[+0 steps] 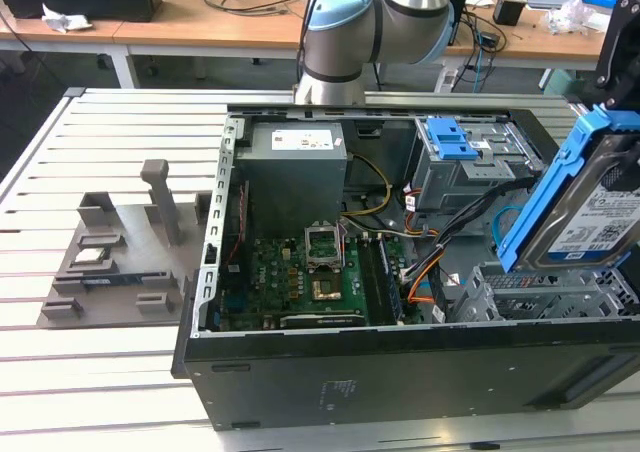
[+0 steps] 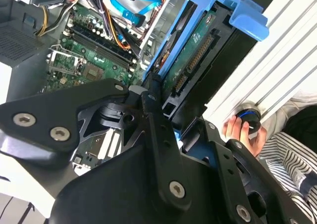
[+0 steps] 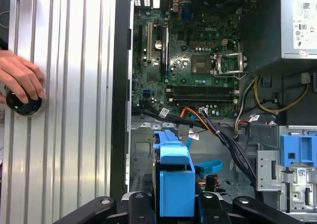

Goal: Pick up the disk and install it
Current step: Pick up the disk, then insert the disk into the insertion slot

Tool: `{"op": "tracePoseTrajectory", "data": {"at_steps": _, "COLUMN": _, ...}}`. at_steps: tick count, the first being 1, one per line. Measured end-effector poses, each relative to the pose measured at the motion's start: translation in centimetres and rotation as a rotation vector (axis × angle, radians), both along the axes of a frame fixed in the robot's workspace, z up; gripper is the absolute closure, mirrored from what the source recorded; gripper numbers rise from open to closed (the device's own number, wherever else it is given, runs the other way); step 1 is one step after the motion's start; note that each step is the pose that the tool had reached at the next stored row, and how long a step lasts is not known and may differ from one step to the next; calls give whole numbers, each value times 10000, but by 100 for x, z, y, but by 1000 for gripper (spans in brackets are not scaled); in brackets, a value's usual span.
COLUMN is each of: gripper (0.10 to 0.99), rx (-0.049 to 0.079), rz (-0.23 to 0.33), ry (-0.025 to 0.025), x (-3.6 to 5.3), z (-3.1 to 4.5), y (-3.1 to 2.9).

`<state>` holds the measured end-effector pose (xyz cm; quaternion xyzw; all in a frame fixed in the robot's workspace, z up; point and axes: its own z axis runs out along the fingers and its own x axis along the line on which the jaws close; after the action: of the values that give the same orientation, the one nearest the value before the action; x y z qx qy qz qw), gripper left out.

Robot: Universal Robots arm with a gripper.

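Tool (image 3: 176, 206) clamped on the disk (image 1: 590, 212), gripping the end of its blue carrier frame (image 3: 173, 177) from either side. I held the disk in the air over the open computer case (image 1: 400, 377), at the exterior view's right.

Disk not level. It was steeply tilted, its long axis running from low over the case interior to high at the exterior view's right, where my tool had it. The label face was toward the exterior camera. The green circuit side (image 2: 198, 45) faced the other way, as seen in the second wrist view.

The free lower end pointed down toward the grey metal drive cage (image 1: 535, 292), which lay beneath it and close. I could not tell whether they touched. Judged: the fit depends on lining the long axis up with that cage.

A person's hand (image 3: 20, 78) rested on a black knob (image 3: 22, 105) at the edge of the counter (image 3: 74, 110), well apart from the case.
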<state>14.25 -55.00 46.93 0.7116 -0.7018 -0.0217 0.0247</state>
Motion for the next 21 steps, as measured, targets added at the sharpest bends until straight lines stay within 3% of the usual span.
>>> {"op": "tracePoseTrajectory", "data": {"at_steps": 11, "gripper": 718, "rx": -1, "rz": 0, "ry": 0, "x": 1, "z": -34, "y": 11}}
{"op": "tracePoseTrajectory", "data": {"at_steps": 17, "gripper": 718, "rx": -2, "rz": -140, "ry": 0, "x": 6, "z": -119, "y": 15}}
{"op": "tracePoseTrajectory", "data": {"at_steps": 21, "gripper": 718, "rx": -5, "rz": -276, "ry": 0, "x": 9, "z": -166, "y": 55}}
